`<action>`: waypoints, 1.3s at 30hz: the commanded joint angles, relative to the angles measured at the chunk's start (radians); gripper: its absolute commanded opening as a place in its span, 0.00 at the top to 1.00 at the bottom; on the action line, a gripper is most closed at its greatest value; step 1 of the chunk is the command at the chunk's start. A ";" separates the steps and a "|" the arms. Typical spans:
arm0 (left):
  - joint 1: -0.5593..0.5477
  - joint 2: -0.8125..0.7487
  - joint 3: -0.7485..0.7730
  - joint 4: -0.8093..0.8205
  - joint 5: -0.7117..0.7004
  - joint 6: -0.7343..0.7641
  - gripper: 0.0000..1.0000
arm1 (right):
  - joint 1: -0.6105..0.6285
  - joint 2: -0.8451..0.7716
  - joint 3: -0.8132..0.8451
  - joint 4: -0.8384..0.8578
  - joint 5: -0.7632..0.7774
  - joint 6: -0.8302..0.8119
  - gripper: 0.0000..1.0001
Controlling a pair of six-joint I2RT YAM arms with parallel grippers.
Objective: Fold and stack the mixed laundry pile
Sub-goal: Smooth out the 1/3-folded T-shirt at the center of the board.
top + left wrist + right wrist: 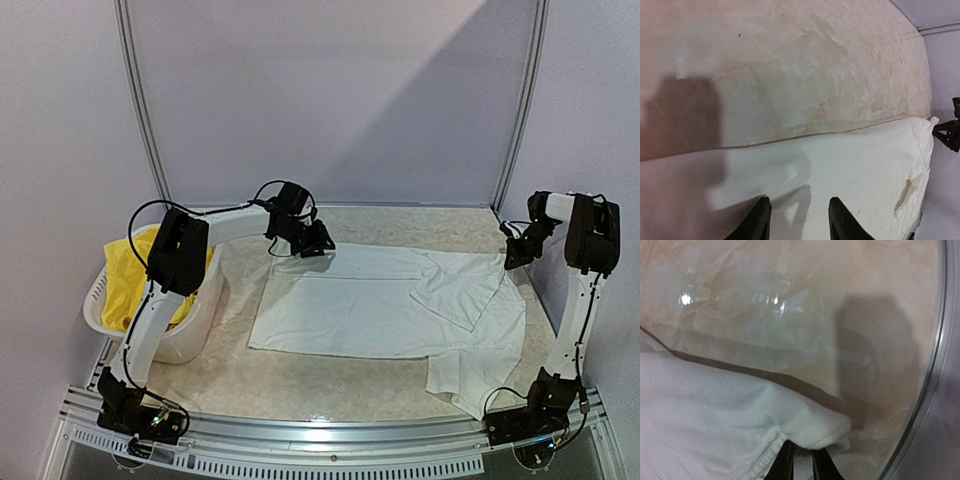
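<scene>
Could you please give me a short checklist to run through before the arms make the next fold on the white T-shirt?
1. Right gripper pinching the far right corner of the white T-shirt: ok, it is nearly closed, with hem cloth in between.
2. Left gripper gripping the far left edge: not ok, jaws stand apart over the cloth.
3. Left fingertips touching the cloth: cannot tell.
4. Shirt lying flat: not ok, one sleeve is folded inward and the near right part reaches the edge of the table.
5. Other laundry clear of the shirt: ok, the yellow garment sits in the basket.
</scene>
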 commanded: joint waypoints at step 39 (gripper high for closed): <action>0.061 -0.029 -0.127 0.069 -0.022 -0.065 0.60 | -0.012 0.145 0.196 -0.048 -0.112 0.074 0.85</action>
